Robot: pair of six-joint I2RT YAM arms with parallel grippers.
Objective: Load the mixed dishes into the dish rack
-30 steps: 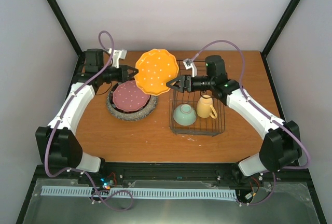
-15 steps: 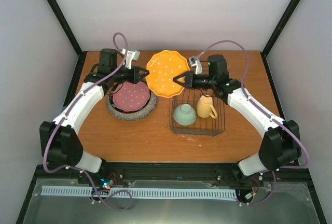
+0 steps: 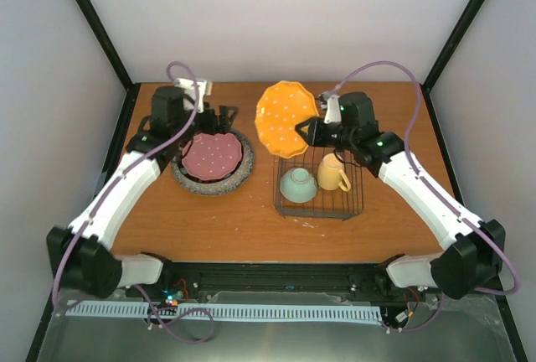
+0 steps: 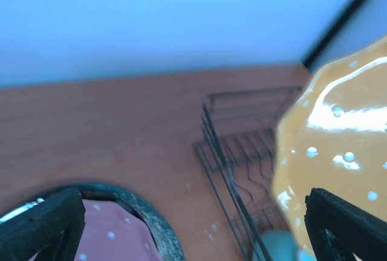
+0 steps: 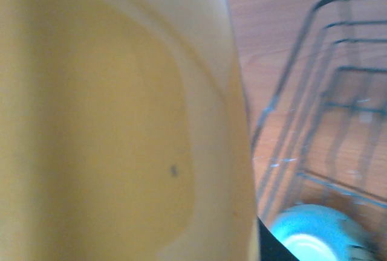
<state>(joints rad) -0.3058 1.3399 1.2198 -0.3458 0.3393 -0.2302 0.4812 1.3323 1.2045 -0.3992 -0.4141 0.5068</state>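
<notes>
The orange white-dotted scalloped plate [image 3: 287, 119] hangs tilted on edge over the far left corner of the dish rack [image 3: 354, 203], a black wire basket. My right gripper [image 3: 308, 131] is shut on the plate's right rim; in the right wrist view the plate's underside [image 5: 121, 122] hides the fingers. A pale green bowl [image 3: 298, 184] and a yellow mug [image 3: 332, 173] sit in the rack. My left gripper [image 3: 223, 119] is open and empty, apart from the orange plate [image 4: 338, 140]. Below it a pink dotted plate [image 3: 212, 154] lies on the large grey speckled plate [image 3: 188, 179].
The rack's wire bars [image 4: 242, 152] stand just under and beside the hanging plate. Black frame posts [image 3: 96, 27] and pale walls close in the wooden table [image 3: 251, 219] at the back and on both sides.
The left gripper let go of the orange plate and opened wide. The right gripper shut on the plate's rim and carried it right, tilting it over the rack.
</notes>
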